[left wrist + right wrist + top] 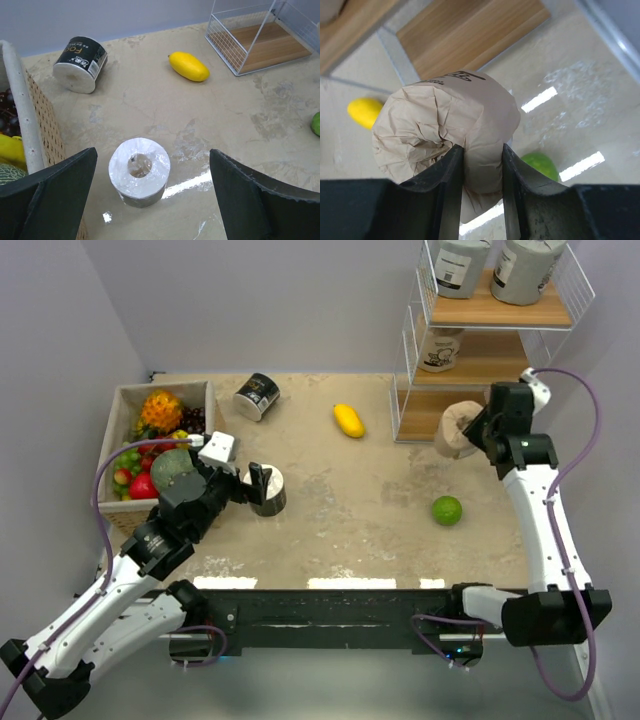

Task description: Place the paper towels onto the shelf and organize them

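**Tan roll pinched at the mouth of the bottom tier**

The right fingers are closed on a tan paper towel roll and bite into its side, so the wrapping bulges out between them. The roll hangs just in front of the lowest board of the shelf and is not yet on it. Two grey rolls stand on the top tier and a second tan roll on the middle one.

The left fingers are spread wide and hold nothing. They hover over a black roll standing on end on the table. The other black roll lies on its side near the fruit box.

These rolls look light and soft. The gathered paper crumples and gives under pressure, so a pinch on a fold could slip or tear. A hold across the full body seems safer than one on the twisted end. The standing roll's top is glossy and may be slick.

The lying black roll shows "Foo" in gold letters, and the line under it is too small to read. Dark script runs along the held tan roll's edge but is unreadable. The labels on the shelved rolls are also too small to read.
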Action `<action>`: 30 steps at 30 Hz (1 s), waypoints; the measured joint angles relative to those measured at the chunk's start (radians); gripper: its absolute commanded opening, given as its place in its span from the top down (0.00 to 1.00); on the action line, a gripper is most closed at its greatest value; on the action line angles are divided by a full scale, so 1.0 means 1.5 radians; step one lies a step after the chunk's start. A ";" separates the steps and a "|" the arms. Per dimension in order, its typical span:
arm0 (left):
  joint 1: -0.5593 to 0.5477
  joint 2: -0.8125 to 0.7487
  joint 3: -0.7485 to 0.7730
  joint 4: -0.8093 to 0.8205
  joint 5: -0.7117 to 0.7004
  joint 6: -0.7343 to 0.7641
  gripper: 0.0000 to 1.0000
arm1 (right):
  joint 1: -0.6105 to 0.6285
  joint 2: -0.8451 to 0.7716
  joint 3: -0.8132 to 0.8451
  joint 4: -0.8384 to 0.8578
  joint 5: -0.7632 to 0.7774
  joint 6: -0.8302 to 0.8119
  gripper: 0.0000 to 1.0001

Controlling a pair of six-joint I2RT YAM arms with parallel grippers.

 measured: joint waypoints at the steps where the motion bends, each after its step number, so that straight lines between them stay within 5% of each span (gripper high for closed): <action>1: 0.000 -0.001 0.000 0.000 -0.001 0.000 0.00 | -0.025 0.002 0.014 -0.001 -0.004 -0.003 0.70; 11: 0.000 -0.004 0.000 0.000 -0.003 0.000 0.00 | -0.135 0.057 0.153 0.009 -0.049 0.005 0.71; 30: 0.000 -0.009 0.000 0.000 -0.004 0.000 0.00 | -0.161 0.176 0.294 0.045 -0.085 0.094 0.71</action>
